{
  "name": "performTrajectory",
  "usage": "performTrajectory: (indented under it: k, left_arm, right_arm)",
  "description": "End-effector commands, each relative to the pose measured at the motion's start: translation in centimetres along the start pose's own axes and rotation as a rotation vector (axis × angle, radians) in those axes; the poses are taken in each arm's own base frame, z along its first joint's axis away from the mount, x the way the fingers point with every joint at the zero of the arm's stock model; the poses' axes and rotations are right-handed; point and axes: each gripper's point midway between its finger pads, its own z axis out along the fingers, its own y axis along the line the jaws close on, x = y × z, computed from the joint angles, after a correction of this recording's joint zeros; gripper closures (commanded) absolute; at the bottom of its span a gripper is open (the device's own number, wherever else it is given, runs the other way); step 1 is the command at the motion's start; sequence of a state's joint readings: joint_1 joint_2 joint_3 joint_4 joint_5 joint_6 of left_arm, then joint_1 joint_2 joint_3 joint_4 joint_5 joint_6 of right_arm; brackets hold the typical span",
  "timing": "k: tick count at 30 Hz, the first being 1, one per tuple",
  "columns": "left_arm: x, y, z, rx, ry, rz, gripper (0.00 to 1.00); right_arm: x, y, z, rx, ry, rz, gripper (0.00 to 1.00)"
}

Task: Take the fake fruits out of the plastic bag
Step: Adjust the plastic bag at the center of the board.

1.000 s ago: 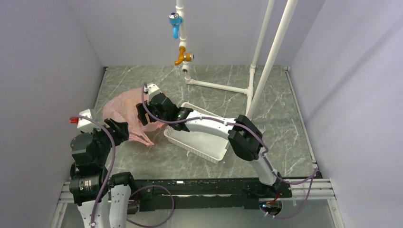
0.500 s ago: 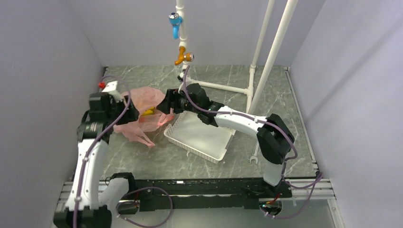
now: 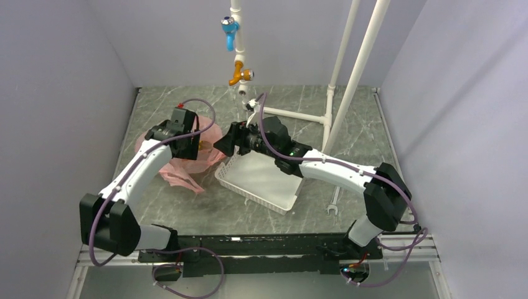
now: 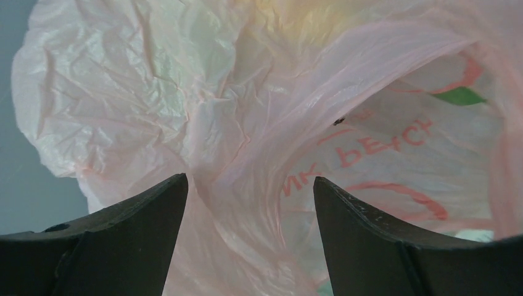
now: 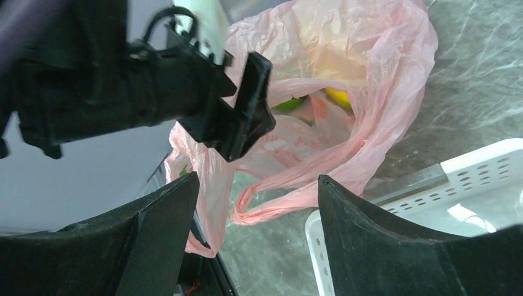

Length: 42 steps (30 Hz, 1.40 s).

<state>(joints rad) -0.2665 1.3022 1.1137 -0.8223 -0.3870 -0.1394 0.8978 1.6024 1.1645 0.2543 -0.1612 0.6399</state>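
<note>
The pink plastic bag (image 3: pixel 177 168) lies crumpled at the left of the table, its mouth facing the white basket. My left gripper (image 3: pixel 190 148) is open and points down into the bag. In the left wrist view the gripper (image 4: pixel 248 185) has only thin bag film (image 4: pixel 203 123) between its fingers. My right gripper (image 3: pixel 221 143) is open and empty just right of the bag. Its wrist view shows the gripper (image 5: pixel 259 185) above a loop handle (image 5: pixel 277 203). Inside the bag (image 5: pixel 376 68) that view shows a green fruit (image 5: pixel 288 104) and a yellow banana (image 5: pixel 340 96). The red fruit is hidden.
The white slotted basket (image 3: pixel 264 180) sits right of the bag, its corner in the right wrist view (image 5: pixel 469 179). A white pipe frame (image 3: pixel 325 118) with taps stands at the back. A small wrench (image 3: pixel 333 202) lies right of the basket.
My left arm has swung right and forward, from the bag's left edge to over its mouth, now partly covering the yellow fruit seen from above. My right gripper has risen and moved to the right.
</note>
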Motion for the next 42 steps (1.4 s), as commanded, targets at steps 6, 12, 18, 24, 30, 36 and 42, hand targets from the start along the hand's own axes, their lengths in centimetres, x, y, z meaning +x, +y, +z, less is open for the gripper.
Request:
performTrajectory:
  k: [6,12,18,24,30,36,42]
  left_arm:
    - [-0.5,2.3,0.2,-0.191,0.005,0.108,0.25]
    - [-1.4,1.7,0.4,-0.167,0.016,0.118,0.45]
    - [-0.9,0.6,2.2,-0.160,0.116,0.145,0.36]
    - [-2.1,1.1,0.5,-0.106,0.020,0.090,0.95]
    - [-2.8,0.9,-2.8,0.159,-0.116,-0.044,1.00]
    - [-2.7,1.8,-6.6,0.182,-0.213,-0.074,1.00]
    - [-2.4,1.8,-8.6,0.219,-0.345,-0.126,1.00]
  right_arm:
    - [-3.2,1.4,-1.4,-0.037,-0.123,-0.046,0.26]
    - [-3.1,1.6,-1.3,-0.038,-0.120,-0.056,0.26]
    - [-3.0,1.8,-1.5,-0.041,-0.124,-0.067,0.26]
    - [-1.3,5.2,-0.3,-0.145,-0.065,-0.184,0.27]
    - [0.5,7.7,0.9,-0.240,-0.042,-0.179,0.33]
    - [3.1,7.1,3.7,-0.229,0.017,-0.193,0.45]
    - [5.0,3.6,7.4,-0.051,0.055,-0.262,0.59]
